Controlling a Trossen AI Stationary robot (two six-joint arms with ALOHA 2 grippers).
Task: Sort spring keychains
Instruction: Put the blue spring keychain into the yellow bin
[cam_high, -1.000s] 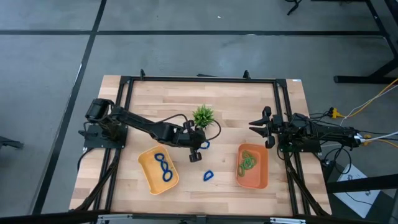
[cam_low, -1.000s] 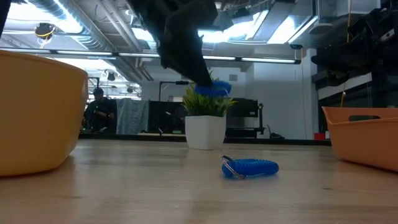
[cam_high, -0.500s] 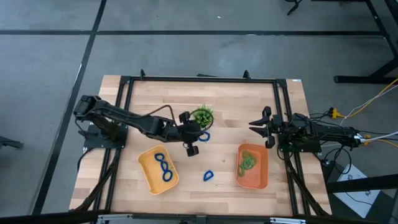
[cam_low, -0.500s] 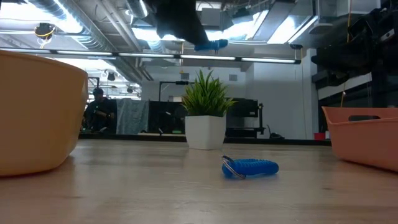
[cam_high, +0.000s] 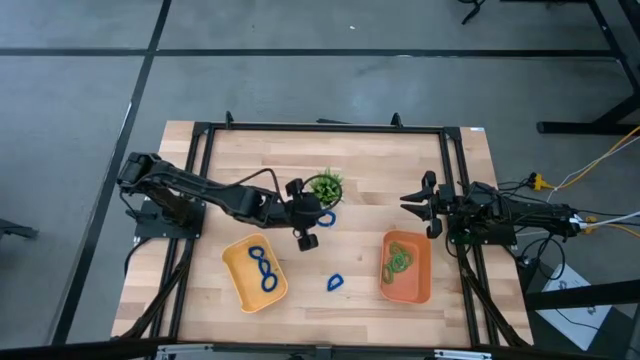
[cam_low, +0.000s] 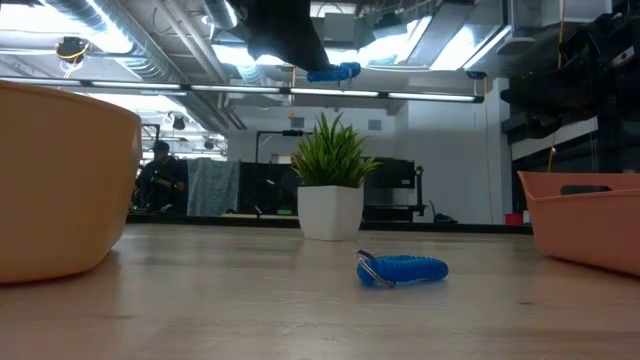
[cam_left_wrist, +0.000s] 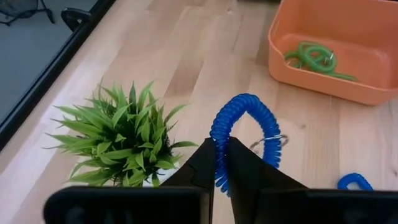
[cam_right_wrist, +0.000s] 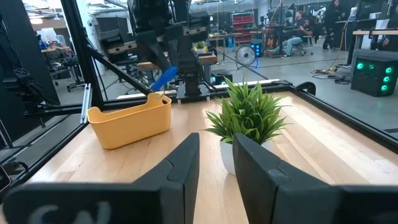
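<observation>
My left gripper (cam_high: 316, 224) is shut on a dark blue spring keychain (cam_left_wrist: 239, 132), held high above the table beside the small potted plant (cam_high: 325, 186); in the low view the keychain (cam_low: 334, 72) shows above the plant's top. A second blue keychain (cam_high: 334, 283) lies flat on the wood between the trays. The yellow tray (cam_high: 240, 285) holds blue keychains (cam_high: 263, 267); the orange tray (cam_high: 418, 285) holds green ones (cam_high: 398, 262). My right gripper (cam_high: 407, 204) waits open by the table's right edge. My left gripper pinches the blue keychain's coil between its two fingers at one side of the loop (cam_left_wrist: 218, 155). The fingers come from the table's left, slanting down. The keychain is lifted clear; its loop sticks out beyond the fingertips, with the metal ring (cam_left_wrist: 269, 142) on the far side.
The potted plant (cam_left_wrist: 121, 134) stands close below and beside my left gripper. Black frame rails (cam_high: 320, 128) run along the table's far and side edges. Bare wood lies between the yellow and orange trays around the loose keychain (cam_low: 402, 269).
My left gripper has risen with the blue keychain, from level with the plant's leaves to above its top, drifting slightly toward the table's far edge. Most of the rise came in the first half second; since then it has barely moved.
</observation>
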